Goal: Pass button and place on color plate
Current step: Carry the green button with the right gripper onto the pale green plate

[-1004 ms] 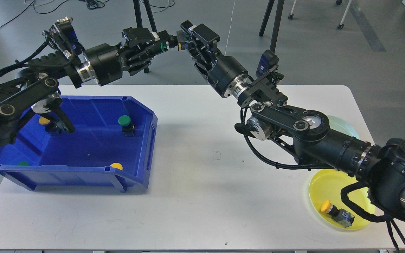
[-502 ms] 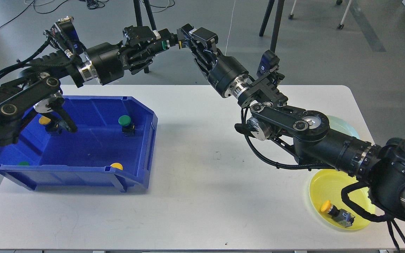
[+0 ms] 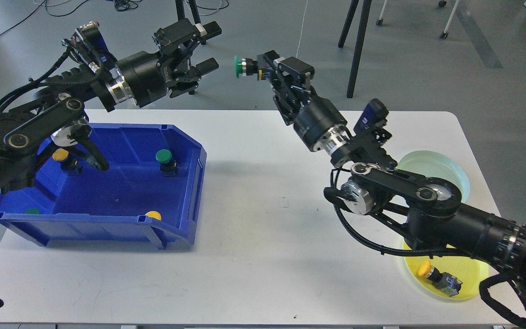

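Head view | right gripper (image 3: pixel 259 69) clamps green button (image 3: pixel 240 67) | left gripper (image 3: pixel 209 47) fingers apart, empty, near button

The table (image 3: pixel 254 256) is white. A deep blue bin (image 3: pixel 190 192) near its left edge holds green-capped (image 3: pixel 163 156) and yellow-capped (image 3: pixel 60 154) buttons with black bodies. By the right edge sit a pale mint plate (image 3: pixel 454 165) and a translucent yellow plate (image 3: pixel 466 292) with a yellow-capped button (image 3: pixel 427 270) on it. The black right gripper (image 3: pixel 263 69) carries a green-capped button (image 3: pixel 238 66).
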Controlling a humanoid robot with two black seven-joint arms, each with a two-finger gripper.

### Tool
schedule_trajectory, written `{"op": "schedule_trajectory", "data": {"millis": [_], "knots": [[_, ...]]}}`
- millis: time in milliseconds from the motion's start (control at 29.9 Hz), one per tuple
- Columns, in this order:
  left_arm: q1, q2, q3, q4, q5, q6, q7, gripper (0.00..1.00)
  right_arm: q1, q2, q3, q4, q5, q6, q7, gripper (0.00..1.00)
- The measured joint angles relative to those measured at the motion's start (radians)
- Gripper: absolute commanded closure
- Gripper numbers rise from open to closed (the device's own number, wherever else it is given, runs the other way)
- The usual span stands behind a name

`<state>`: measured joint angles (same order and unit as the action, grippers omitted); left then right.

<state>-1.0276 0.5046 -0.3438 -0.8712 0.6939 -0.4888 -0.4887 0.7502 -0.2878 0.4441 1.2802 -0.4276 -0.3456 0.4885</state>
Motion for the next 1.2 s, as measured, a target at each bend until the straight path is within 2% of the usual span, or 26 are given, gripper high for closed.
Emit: {"op": "schedule_trajectory", "data": {"millis": [201, 368, 602, 803, 870, 1205], "knots": [[0.001, -0.003, -0.001, 0.017, 0.0, 0.0, 0.0, 0.01, -0.299, -0.207, 0.227, 0.205, -0.001, -0.069, 0.0, 1.0], [0.001, -0.003, -0.001, 0.019, -0.002, 0.0, 0.0, 0.01, -0.49, -0.24, 0.366, 0.241, 0.001, -0.138, 0.0, 1.0], [0.001, -0.003, -0.001, 0.021, -0.023, 0.0, 0.0, 0.01, -0.507, -0.218, 0.328, 0.089, 0.009, -0.143, -0.007, 1.0], [0.001, -0.003, -0.001, 0.021, -0.031, 0.0, 0.0, 0.01, -0.422, -0.136, 0.326, -0.045, 0.04, -0.143, -0.147, 1.0], [0.001, -0.003, -0.001, 0.021, -0.031, 0.0, 0.0, 0.01, -0.417, -0.115, 0.349, -0.071, 0.081, -0.143, -0.17, 1.0], [0.006, -0.003, -0.001, 0.021, -0.032, 0.0, 0.0, 0.01, -0.439, -0.099, 0.466, -0.18, 0.23, -0.143, -0.186, 0.99]]}}
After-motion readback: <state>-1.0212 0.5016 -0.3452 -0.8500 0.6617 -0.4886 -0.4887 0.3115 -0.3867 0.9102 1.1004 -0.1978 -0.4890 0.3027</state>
